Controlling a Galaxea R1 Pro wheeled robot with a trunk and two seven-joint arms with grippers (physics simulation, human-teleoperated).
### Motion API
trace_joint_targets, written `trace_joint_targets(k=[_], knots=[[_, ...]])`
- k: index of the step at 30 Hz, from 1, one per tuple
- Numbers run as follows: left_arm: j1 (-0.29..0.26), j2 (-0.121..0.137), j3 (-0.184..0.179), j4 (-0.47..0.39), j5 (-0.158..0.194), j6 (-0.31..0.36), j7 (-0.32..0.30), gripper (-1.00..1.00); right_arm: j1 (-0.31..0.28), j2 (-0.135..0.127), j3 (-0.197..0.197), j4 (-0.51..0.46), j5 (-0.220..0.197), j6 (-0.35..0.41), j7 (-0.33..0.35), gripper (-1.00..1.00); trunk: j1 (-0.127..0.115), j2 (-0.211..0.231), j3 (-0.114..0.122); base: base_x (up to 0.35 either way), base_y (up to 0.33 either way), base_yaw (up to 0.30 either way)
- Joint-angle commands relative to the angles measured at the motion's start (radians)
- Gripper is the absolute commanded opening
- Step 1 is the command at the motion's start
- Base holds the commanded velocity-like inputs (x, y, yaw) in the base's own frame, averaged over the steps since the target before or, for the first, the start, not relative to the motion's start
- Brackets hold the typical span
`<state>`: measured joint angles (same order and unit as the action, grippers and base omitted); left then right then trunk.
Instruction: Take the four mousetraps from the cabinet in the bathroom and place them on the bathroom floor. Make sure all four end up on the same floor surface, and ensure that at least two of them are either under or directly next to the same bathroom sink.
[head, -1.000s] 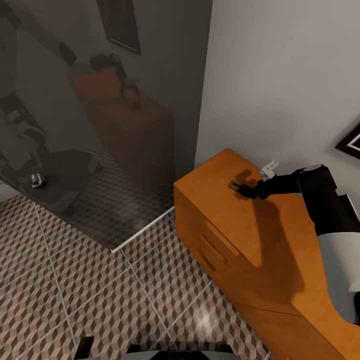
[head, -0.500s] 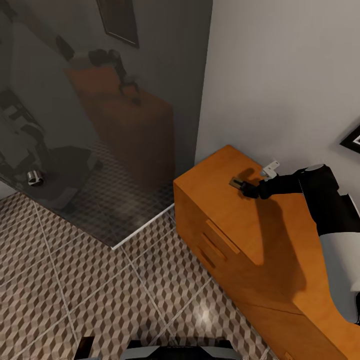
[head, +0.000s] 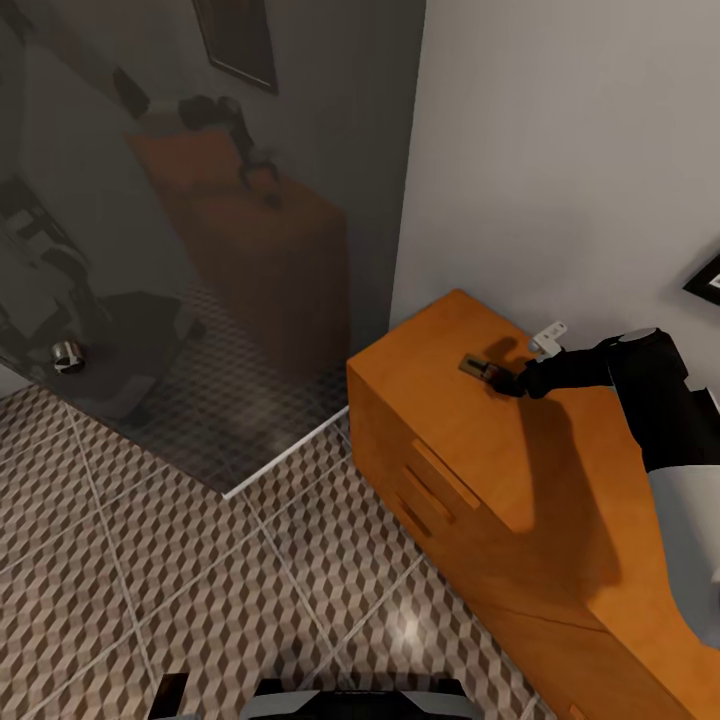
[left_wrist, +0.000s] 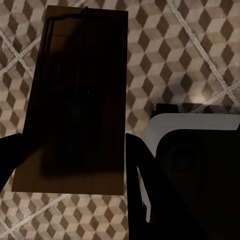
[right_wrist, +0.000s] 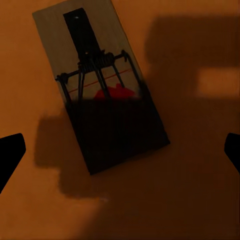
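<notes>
I count 2 traps | one (left_wrist: 75, 95) clamped in my left jaws | one (right_wrist: 102, 90) on the cabinet (head: 520, 480), under wide-open right jaws

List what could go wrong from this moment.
1. The right gripper is open above the mousetrap on the cabinet, and the trap lies skewed between the fingers; closing might clip a corner and push it away.
2. The left gripper holds another mousetrap over the bathroom floor; a loose grip may drop it away from the sink.
</notes>
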<state>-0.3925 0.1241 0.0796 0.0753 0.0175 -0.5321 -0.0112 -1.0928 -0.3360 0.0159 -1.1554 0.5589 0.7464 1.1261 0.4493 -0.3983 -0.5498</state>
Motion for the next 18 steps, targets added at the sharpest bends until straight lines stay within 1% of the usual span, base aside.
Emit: trace_joint_targets(k=[1,8,18], knots=[[-0.002,0.0,0.008,0.004,-0.005,-0.007,0.004,-1.0,-0.001,0.0,0.001,-0.001,0.007,0.005,0.007,1.0,0.001,-0.002,-0.001,0.086,0.0,0.0],[-0.002,0.0,0.008,0.004,-0.005,-0.007,0.004,-1.0,-0.001,0.0,0.002,-0.001,0.006,0.005,0.007,1.0,0.001,-0.002,-0.001,0.135,0.0,0.0],[-0.002,0.0,0.008,0.004,-0.005,-0.008,0.004,-1.0,-0.001,0.0,0.003,0.0,0.004,0.005,0.006,1.0,0.001,-0.002,-0.001,0.018,0.0,0.0]])
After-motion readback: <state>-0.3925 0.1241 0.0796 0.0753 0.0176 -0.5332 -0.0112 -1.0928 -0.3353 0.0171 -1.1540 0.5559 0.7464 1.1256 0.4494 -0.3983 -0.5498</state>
